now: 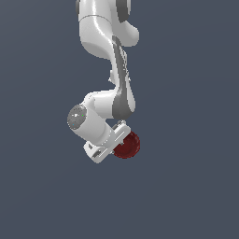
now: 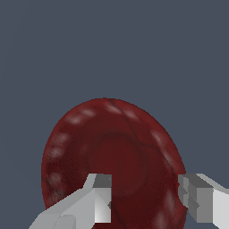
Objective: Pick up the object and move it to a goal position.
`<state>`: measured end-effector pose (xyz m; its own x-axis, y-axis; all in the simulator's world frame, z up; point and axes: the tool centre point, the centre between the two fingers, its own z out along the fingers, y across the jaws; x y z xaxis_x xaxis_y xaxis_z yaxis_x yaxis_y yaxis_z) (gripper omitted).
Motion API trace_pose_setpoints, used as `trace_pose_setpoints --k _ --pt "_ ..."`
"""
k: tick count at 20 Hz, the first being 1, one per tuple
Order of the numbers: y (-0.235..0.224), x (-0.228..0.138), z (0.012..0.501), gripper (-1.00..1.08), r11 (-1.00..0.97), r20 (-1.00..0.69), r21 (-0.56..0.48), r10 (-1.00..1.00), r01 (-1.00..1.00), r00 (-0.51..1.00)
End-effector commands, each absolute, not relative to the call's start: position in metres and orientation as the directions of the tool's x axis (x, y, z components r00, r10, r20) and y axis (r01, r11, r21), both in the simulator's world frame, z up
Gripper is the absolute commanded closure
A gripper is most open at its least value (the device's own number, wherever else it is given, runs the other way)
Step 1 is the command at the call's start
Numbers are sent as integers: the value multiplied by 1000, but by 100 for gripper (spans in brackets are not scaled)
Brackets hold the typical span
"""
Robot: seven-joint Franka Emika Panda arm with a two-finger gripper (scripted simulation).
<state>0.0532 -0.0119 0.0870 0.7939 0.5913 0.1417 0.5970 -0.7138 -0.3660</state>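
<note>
The dark red bowl (image 1: 129,145) sits at the tip of my white gripper (image 1: 120,144), which is tilted toward the exterior view's right. In the wrist view the bowl (image 2: 112,143) fills the lower half, tipped so its round face is turned to the camera. My gripper (image 2: 144,197) is open over the bowl's lower part. One finger (image 2: 96,203) lies across the bowl's face and the other (image 2: 201,201) is at its rim. In the exterior view the fingers are mostly hidden behind the hand.
The background is a plain dark grey-blue surface (image 1: 186,196) in both views. The white arm (image 1: 116,70) reaches down from the top of the exterior view. No goal marker shows.
</note>
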Motion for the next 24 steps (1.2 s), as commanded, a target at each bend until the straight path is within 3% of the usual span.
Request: trace_pose_setpoints --k 1,24 --pt "-13 56 83 -20 -673 180 -385 617 632 766" --pt "-28 77 65 -20 -385 491 -406 674 829 553"
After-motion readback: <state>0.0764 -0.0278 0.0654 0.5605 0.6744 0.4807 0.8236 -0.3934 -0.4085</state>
